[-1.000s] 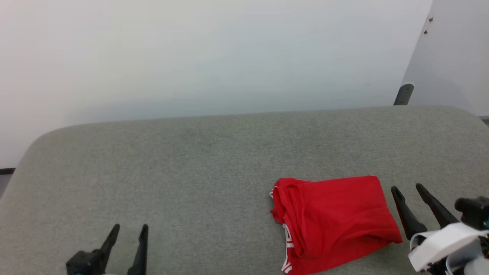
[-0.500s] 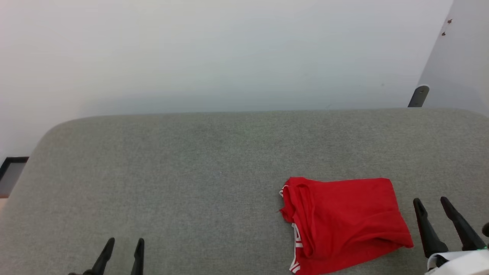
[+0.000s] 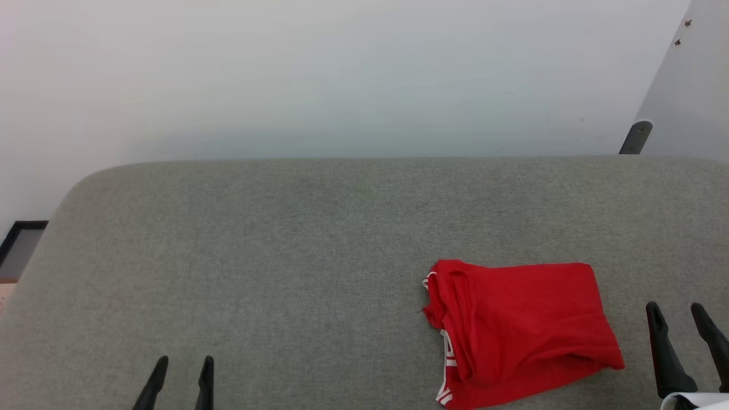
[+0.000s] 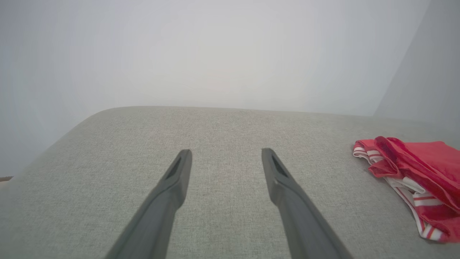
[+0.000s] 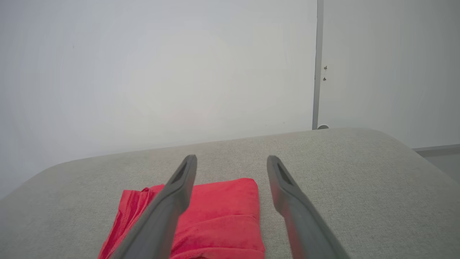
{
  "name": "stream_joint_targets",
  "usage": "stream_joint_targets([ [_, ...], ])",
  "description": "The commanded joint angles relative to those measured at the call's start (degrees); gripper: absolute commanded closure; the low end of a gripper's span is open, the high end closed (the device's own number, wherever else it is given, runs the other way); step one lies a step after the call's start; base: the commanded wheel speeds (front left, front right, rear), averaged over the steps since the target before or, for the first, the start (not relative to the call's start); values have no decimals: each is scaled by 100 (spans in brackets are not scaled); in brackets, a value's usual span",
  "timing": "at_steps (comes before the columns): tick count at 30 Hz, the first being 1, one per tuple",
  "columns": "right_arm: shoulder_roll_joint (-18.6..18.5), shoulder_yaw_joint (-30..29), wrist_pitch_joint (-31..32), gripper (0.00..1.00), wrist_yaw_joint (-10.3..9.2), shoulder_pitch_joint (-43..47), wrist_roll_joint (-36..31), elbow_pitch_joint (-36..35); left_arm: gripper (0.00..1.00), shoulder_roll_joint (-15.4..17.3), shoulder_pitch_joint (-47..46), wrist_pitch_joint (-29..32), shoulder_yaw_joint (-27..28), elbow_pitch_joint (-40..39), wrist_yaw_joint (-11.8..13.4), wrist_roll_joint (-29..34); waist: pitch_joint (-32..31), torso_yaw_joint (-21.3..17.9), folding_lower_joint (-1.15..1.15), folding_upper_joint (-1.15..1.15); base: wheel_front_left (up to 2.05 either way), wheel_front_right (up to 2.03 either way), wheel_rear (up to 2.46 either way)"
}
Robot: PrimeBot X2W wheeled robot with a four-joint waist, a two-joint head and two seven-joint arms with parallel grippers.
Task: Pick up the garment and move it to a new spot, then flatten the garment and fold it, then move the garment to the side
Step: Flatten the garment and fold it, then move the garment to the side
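Observation:
The garment (image 3: 521, 330) lies folded into a red bundle on the grey padded surface (image 3: 319, 239), at the right front, with red-and-white striped trim showing along its left edge. Seen from the left wrist, the garment (image 4: 417, 180) sits far to the right with its striped trim facing the camera. My right gripper (image 3: 678, 310) stands open just right of the bundle, not touching it; from the right wrist, my gripper (image 5: 231, 158) hangs above the garment (image 5: 219, 216) right edge. At the lower left my left gripper (image 3: 183, 363) is open and empty, far from the cloth, as the left gripper (image 4: 226, 151) shows.
A pale wall rises behind the grey surface. A dark bracket (image 3: 635, 136) stands at the back right corner, beside a wall panel seam (image 5: 316, 64). The surface's rounded left edge (image 3: 34, 250) drops to the floor.
The head camera has shifted, so the whole scene slid right and slightly up. Both grippers have dropped lower in that view, and the right gripper has drawn back from the garment, jaws still open.

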Motion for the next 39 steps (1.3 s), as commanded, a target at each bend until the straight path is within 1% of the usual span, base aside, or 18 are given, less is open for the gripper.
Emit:
stream_joint_targets([
  [1, 56, -51, 51, 0, -6, 86, -34, -90, 0, -15, 52, 2, 1, -24, -13, -34, 2, -13, 0, 0, 0, 0, 0],
  [11, 152, -108, 118, 0, -5, 93, -52, -243, 0, -32, 22, 2, -50, -54, -13, -44, -15, -30, 0, 0, 0, 0, 0],
  [21, 200, -91, 91, 0, -6, 145, -10, -213, 0, -14, 56, 2, -110, -71, -13, -76, -40, -40, 0, 0, 0, 0, 0],
  [24, 165, -9, 243, 0, -5, 132, 69, -158, 0, -25, 64, 2, -119, -92, -3, -86, -22, -43, 0, 0, 0, 0, 0],
  [27, 66, -43, 638, 0, -5, -98, 128, -12, 0, -63, 31, 2, -173, -84, 2, -72, 30, -50, 0, 0, 0, 0, 0],
  [28, 66, -43, 638, 0, -5, -98, 128, -12, 0, -63, 31, 2, -173, -84, 2, -72, 30, -50, 0, 0, 0, 0, 0],
  [30, -91, 4, 1085, 0, -5, -332, 104, 144, 0, -84, -47, 2, -203, -72, 6, -72, 84, -47, 0, 0, 0, 0, 0],
  [32, -391, 207, 1690, 0, -5, -597, 64, 354, 0, -124, -130, 2, -248, -50, 4, -86, 149, -35, 0, 0, 0, 0, 0],
  [34, -652, 376, 2354, 0, -6, -957, 223, 609, 0, -147, -212, 2, -304, -9, 2, -98, 230, -19, 0, 0, 0, 0, 0],
  [36, -1003, 649, 3146, 0, -5, -1265, 383, 890, 0, -159, -318, 2, -387, 55, 0, -103, 333, 9, 0, 0, 0, 0, 0],
  [39, -1275, 710, 4117, 0, -5, -1790, 732, 1300, 0, -170, -500, 2, -492, 138, -5, -125, 476, 88, 0, 0, 0, 0, 0],
])
